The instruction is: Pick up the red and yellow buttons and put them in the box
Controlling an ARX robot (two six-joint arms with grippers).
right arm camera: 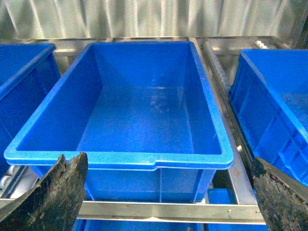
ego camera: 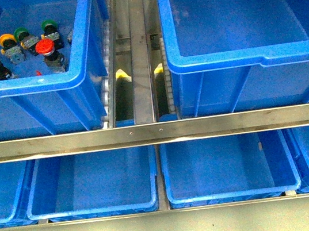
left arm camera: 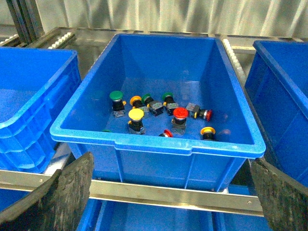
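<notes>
left gripper (left arm camera: 171,161) and right gripper (right arm camera: 168,160) wide apart, blue box (right arm camera: 120,161) on steel rack (ego camera: 157,131), corrugated wall (right arm camera: 144,19) behind

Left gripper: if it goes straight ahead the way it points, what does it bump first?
Most likely the near wall of the blue crate holding the buttons, just under its rim. The left gripper is open, facing that wall. Depth is unclear, so it could be the metal rail below.
</notes>
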